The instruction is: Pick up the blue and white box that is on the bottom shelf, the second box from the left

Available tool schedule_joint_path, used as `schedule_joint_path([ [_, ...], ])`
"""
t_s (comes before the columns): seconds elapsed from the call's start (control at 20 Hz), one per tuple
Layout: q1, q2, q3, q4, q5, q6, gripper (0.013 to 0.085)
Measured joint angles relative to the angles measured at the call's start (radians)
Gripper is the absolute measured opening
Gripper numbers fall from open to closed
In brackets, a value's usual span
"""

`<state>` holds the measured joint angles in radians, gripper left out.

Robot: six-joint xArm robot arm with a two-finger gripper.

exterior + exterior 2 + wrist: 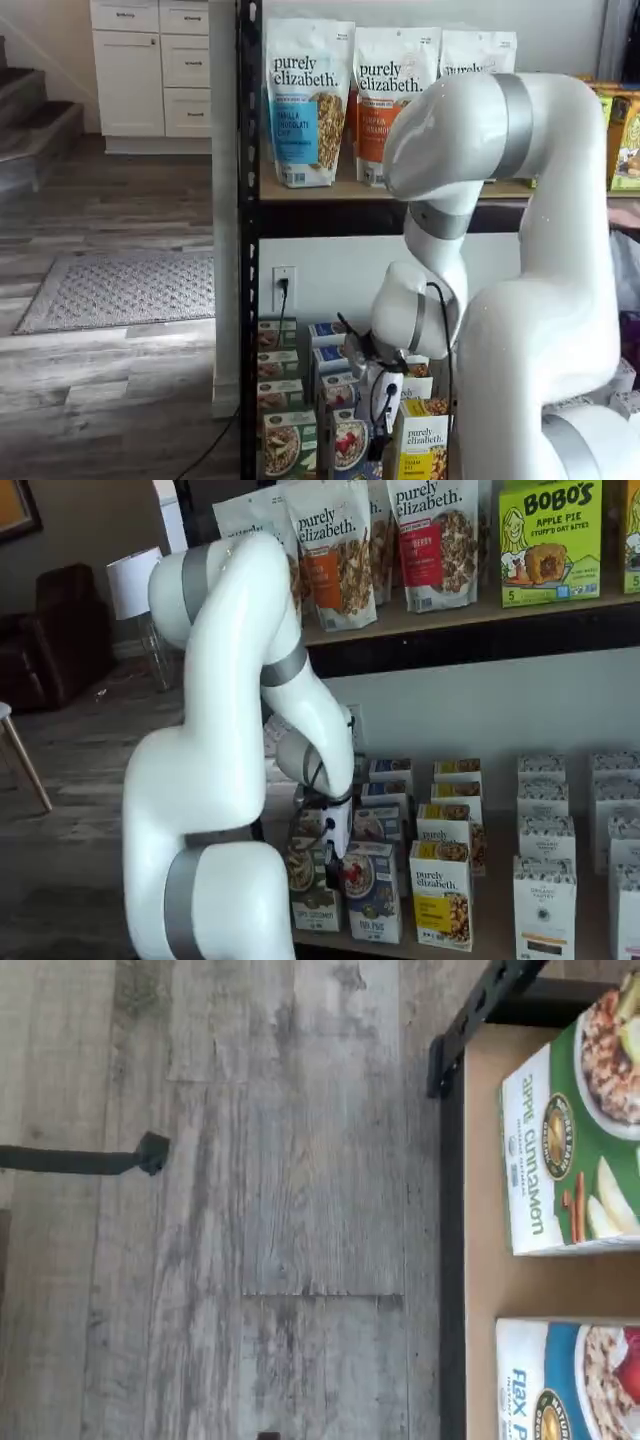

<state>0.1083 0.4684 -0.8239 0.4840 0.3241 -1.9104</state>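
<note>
The blue and white box [373, 892] stands in the front row of the bottom shelf [494, 932], between a green-fronted carton [309, 888] and a yellow-fronted carton [441, 898]. Its front shows a bowl with red berries. It also shows in a shelf view [349, 446] and in the wrist view [567, 1380], where it reads "flax". My gripper [334, 863] hangs low in front of the front row, at the blue box's upper left corner. In a shelf view its white body and dark fingers [377, 446] overlap that box. No gap between the fingers shows, and I cannot tell if they touch the box.
The wrist view shows the wood floor [260, 1210], the rack's black front rail [450, 1260] and a green apple cinnamon carton [565, 1150] on the tan deck. Tall granola bags [305, 100] stand on the board above. More cartons [545, 900] line the deck to the right.
</note>
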Motion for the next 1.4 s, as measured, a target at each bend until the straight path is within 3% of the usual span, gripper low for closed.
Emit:
schedule_joint_path([
  [0.35,-0.021,0.059,-0.086,0.029,0.042,-0.042,0.085],
  [0.7,-0.024,0.109,-0.12,-0.014,0.015,-0.01,0.085],
  [1.0,-0.025,0.161,-0.181,0.037,0.029,-0.056,0.085],
  [1.4,-0.034,0.239,-0.303,0.035,0.063,-0.053,0.085],
])
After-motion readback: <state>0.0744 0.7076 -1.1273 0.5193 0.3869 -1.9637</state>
